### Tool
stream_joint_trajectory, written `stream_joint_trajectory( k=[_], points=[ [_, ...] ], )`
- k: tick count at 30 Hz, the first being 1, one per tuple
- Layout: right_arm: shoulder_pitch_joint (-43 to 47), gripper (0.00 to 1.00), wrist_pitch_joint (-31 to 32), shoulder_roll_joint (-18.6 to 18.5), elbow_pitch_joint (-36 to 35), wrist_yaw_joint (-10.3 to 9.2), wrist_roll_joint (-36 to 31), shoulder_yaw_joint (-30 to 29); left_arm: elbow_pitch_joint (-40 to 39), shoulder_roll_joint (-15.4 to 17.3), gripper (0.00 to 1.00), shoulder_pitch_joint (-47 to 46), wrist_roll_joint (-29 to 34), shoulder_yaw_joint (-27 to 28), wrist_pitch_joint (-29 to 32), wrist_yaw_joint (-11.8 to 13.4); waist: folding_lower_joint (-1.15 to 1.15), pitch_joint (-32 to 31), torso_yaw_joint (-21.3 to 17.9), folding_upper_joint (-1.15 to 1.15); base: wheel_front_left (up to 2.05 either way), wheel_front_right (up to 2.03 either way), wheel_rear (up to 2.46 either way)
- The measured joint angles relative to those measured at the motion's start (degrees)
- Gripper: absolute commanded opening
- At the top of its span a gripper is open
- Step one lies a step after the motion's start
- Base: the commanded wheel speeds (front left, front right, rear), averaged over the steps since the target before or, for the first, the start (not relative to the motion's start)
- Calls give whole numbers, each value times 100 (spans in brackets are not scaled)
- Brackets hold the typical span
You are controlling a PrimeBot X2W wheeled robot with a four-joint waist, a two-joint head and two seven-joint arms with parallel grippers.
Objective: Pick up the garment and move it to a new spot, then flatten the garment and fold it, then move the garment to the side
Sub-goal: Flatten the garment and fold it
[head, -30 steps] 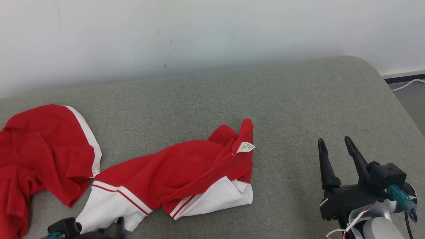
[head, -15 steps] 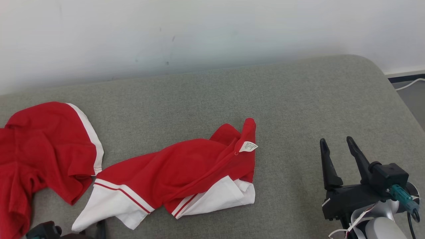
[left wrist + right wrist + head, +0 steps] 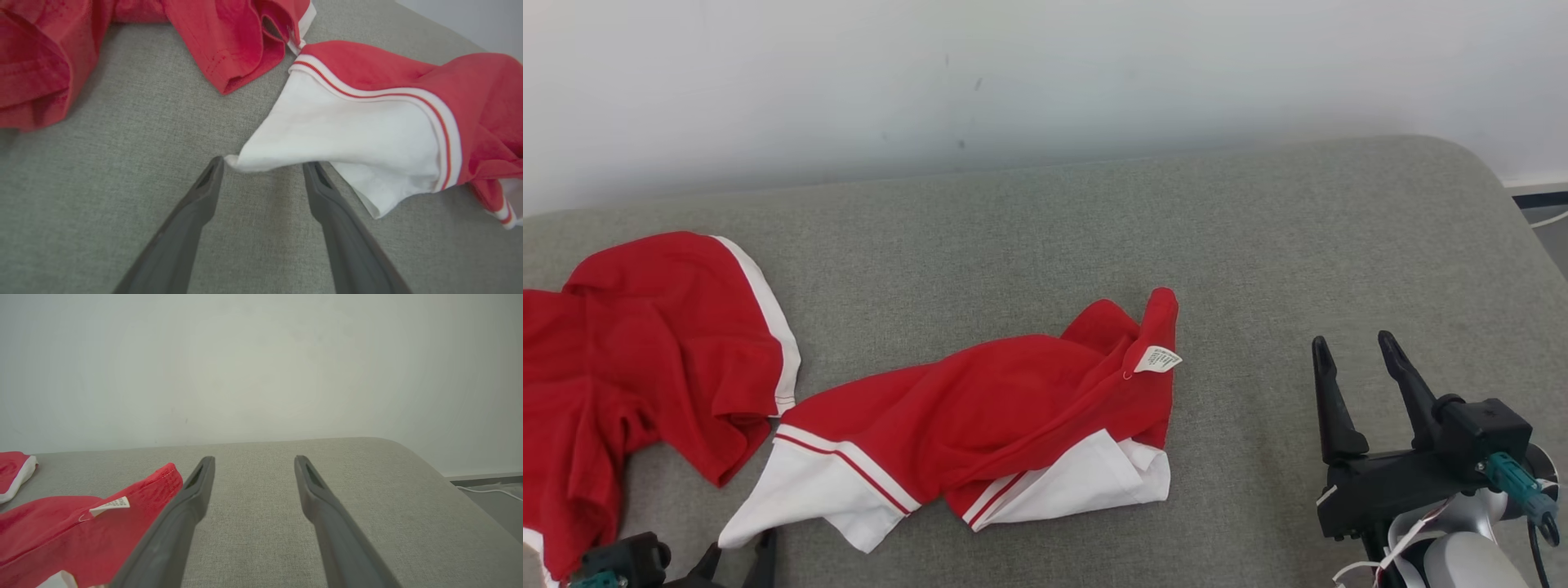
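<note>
The garment point(image 3: 996, 416) lies crumpled in the middle of the grey cushion, red with white panels and a small white label point(image 3: 1157, 359). One white corner point(image 3: 245, 162) reaches between the tips of my left gripper point(image 3: 263, 163), whose fingers stand apart, open. That left gripper point(image 3: 739, 549) sits at the bottom edge of the head view, just below the white panel. My right gripper point(image 3: 1352, 341) hovers open to the right of the garment with nothing between its fingers. In the right wrist view the right gripper point(image 3: 254, 459) points at the wall, with the garment's labelled red edge point(image 3: 135, 494) on its left.
A second red piece with white trim point(image 3: 645, 351) lies bunched at the far left, close to the garment. The grey cushion point(image 3: 1298, 245) has bare room on its right half and ends in a rounded corner. A white wall point(image 3: 1045, 73) stands behind. A floor strip with a white cable point(image 3: 486, 491) lies at the right.
The head camera has swung, shifting the whole picture rightward. My left gripper has drawn back off the white panel and shows less at the bottom edge. The right gripper keeps its place.
</note>
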Motion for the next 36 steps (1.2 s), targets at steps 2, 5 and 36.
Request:
stream_joint_trajectory(
  k=[2, 5, 36],
  points=[
    [-15, 100, 2, 2, 3, 0, -12, 30, 8, 4, 100, -15, 41, -32, 0, 3, 0, 9, 12, 0, 0, 0, 0],
    [-32, 100, 43, 5, 2, 0, -22, 85, -3, 3, 100, -60, 123, -47, -7, -1, 0, 19, 4, 0, 0, 0, 0],
    [-1217, 100, 1276, -261, 399, 669, 7, 656, -491, -180, 0, -67, 221, -301, 107, 158, 0, 186, 124, 0, 0, 0, 0]
  ],
)
